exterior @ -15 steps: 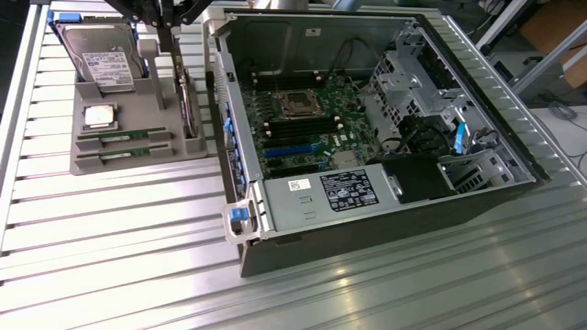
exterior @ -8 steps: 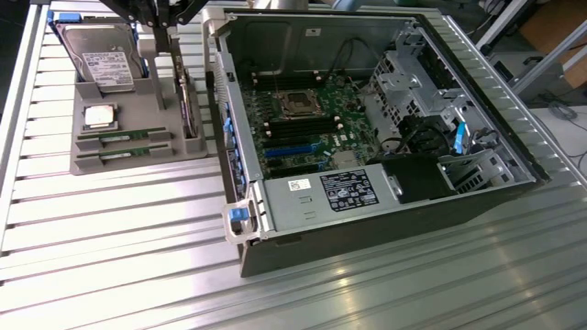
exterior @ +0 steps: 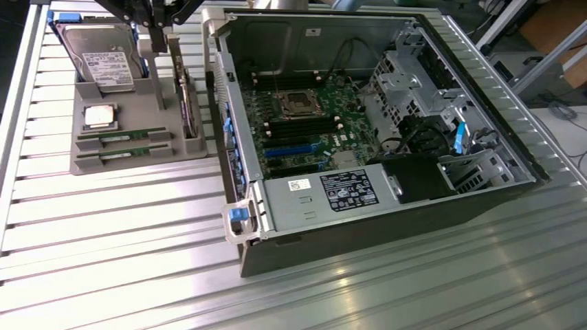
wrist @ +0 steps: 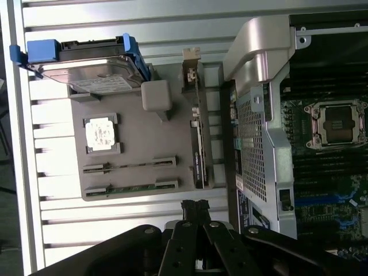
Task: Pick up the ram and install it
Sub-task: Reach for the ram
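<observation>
- Our pincer (wrist: 194, 206) has its two black fingertips pressed together with nothing between them, and it hangs above the grey holder (exterior: 137, 165).
- The black links of the arm (exterior: 151, 12) are cut off by the frame edge in the exterior view.
- The ram stick (wrist: 129, 165) stands on edge in a slot of the holder. The second ram stick (wrist: 131, 187) stands in the slot beside it, parallel to the first. Both are thin green strips, and neither is touched.
- On the same holder we see the square silver CPU chip (exterior: 98, 117) and the hard drive (exterior: 96, 51), which is metallic with a white label and blue side rails.
- A flat part (exterior: 188, 103) stands on edge there. It is an expansion card.
- To the exterior view's right sits the open computer case (exterior: 367, 227), grey sheet metal with a perforated wall.
- Inside the case are the green motherboard (exterior: 303, 130), its bare CPU socket (exterior: 298, 103) and the labelled power supply (exterior: 321, 196).
- The surface is slatted aluminium that catches bright glare.
- Beyond its edge on the exterior view's right, cables (exterior: 559, 110) lie on a pale floor and are hard to make out.
</observation>
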### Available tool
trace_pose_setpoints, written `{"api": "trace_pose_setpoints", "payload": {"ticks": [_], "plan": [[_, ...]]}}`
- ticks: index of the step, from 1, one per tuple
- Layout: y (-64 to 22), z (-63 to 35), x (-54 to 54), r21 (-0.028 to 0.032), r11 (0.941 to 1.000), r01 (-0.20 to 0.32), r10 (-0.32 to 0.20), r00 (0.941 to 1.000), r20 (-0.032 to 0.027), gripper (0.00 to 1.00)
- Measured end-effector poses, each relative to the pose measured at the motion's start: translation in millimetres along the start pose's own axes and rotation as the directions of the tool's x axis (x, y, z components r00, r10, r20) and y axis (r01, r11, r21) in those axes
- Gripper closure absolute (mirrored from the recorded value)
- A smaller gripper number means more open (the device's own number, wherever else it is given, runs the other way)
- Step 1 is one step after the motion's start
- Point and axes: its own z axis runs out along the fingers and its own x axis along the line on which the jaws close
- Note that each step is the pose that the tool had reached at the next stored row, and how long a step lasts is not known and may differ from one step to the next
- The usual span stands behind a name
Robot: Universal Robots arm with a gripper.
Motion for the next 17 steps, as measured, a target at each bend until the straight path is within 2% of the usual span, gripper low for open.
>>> {"api": "trace_pose_setpoints", "payload": {"ticks": [17], "plan": [[-1.1,-0.4,14.1,0.0001,1.0000,0.000,0.000,1.0000,0.0000,0.89]]}}
